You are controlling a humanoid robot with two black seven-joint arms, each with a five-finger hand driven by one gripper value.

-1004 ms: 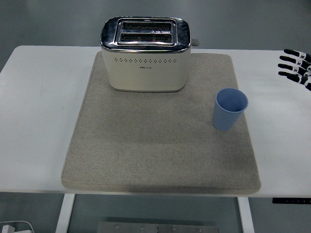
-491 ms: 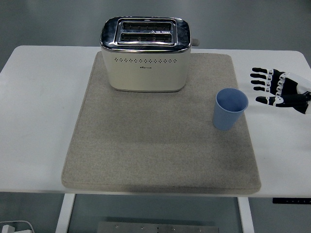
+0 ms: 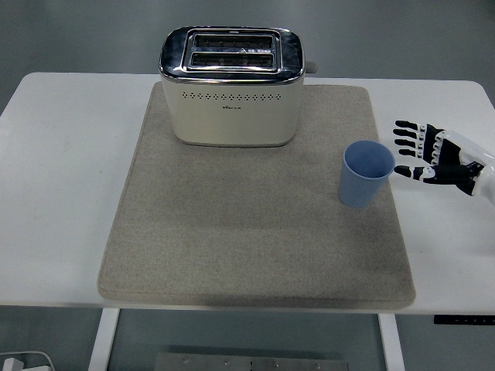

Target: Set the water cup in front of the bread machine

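One hand in view: the right hand point(image 3: 439, 158) comes in from the right edge over the white counter point(image 3: 62, 178), fingers point(image 3: 407, 133) spread apart and holding nothing, thumb pointing toward the cup. It sits just right of the blue cup point(image 3: 366, 173), close to it but with a sliver of counter showing between thumb tip and cup wall, so not touching. Cup stands upright, open end up, on the right part of the grey mat point(image 3: 247, 232), near the mat's right edge. Whether anything is inside the cup cannot be told. Cream toaster point(image 3: 230, 94) with a shiny chrome top and two slots stands at the far middle of the mat, a small lever knob sticking out on its right side. Cup is to the right of and nearer the camera than the toaster, well apart from it, not in front of it. Mat area right in front of the toaster is bare grey felt. Counter's near edge runs along the bottom, with floor and counter legs below.
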